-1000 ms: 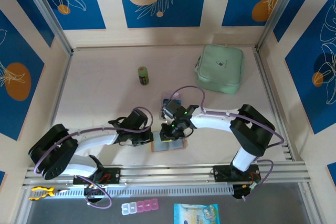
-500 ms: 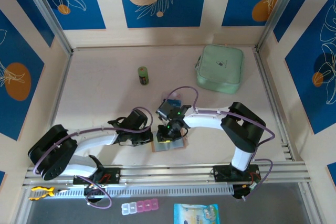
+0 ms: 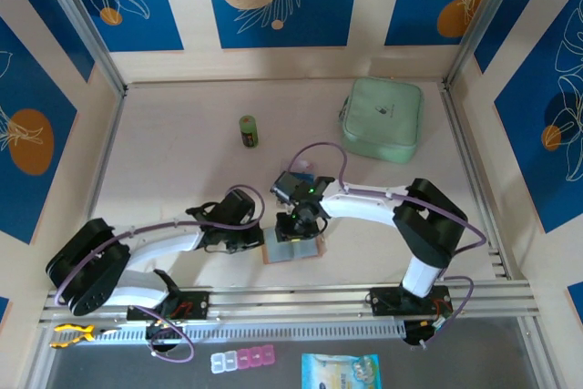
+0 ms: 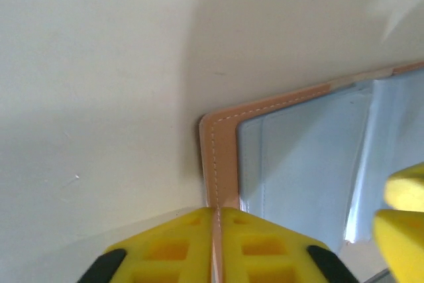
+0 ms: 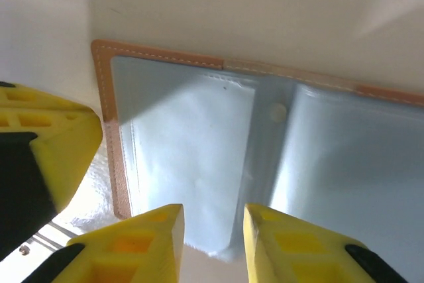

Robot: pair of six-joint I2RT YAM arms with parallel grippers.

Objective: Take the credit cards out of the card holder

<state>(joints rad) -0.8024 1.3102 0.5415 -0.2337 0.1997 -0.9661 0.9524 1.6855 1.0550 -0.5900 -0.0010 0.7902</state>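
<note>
The salmon-pink card holder [image 3: 293, 250] lies open and flat near the table's front edge. My left gripper [image 3: 260, 240] is shut on its left stitched edge [image 4: 222, 157], and the pink strip runs between the yellow fingers [image 4: 179, 243]. My right gripper [image 5: 212, 220] hovers open over the greyish clear pockets [image 5: 192, 144], nothing between its fingers; from above it sits over the holder's middle [image 3: 305, 225]. A small blue patch, possibly one of the credit cards [image 3: 300, 168], peeks out on the table behind my right wrist.
A mint-green zip pouch [image 3: 383, 118] lies at the back right and a small green cylinder [image 3: 248, 130] stands behind the arms. The metal rail [image 3: 291, 302] runs just in front of the holder. A pill box [image 3: 241, 359] and a blue packet [image 3: 340, 371] lie beyond it.
My right gripper has opened and shifted slightly over the holder, and its elbow has swung. The left gripper stays pinched on the holder's edge.
</note>
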